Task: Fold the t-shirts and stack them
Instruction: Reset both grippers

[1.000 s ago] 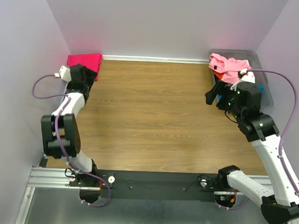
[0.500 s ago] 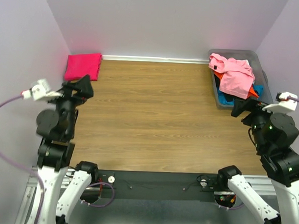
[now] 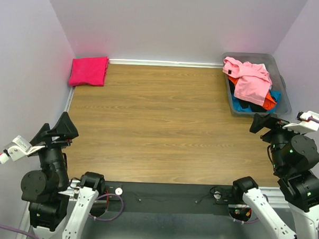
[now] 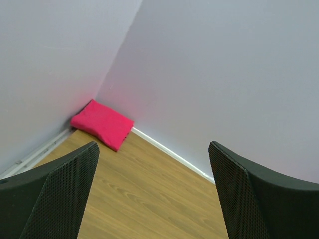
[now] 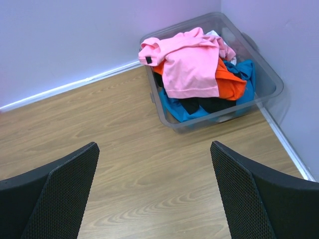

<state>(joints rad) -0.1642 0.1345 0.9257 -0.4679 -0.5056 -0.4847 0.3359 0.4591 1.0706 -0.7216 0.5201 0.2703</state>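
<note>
A folded crimson-magenta t-shirt point(image 3: 89, 70) point(image 4: 102, 122) lies flat in the far left corner of the table. The other t-shirts are heaped in a bin at the far right: a light pink one point(image 3: 251, 79) point(image 5: 188, 64) on top, orange point(image 5: 230, 85), blue point(image 5: 185, 110) and black point(image 5: 210, 104) beneath. My left gripper point(image 3: 62, 128) point(image 4: 153, 191) hangs open and empty near the table's front left, far from the folded shirt. On the right side my right gripper point(image 3: 266, 123) point(image 5: 154, 191) is open and empty, just in front of the bin.
The grey plastic bin point(image 3: 283, 98) point(image 5: 266, 79) sits in the far right corner against the walls. Lilac walls point(image 3: 169, 24) enclose the wooden table point(image 3: 164, 125) on three sides. A white strip point(image 3: 162, 62) runs along the back edge.
Both arms have drawn back towards the near edge and risen: the left away from the folded crimson shirt, the right away from the bin. Both grippers stayed open and the shirts stayed put.
</note>
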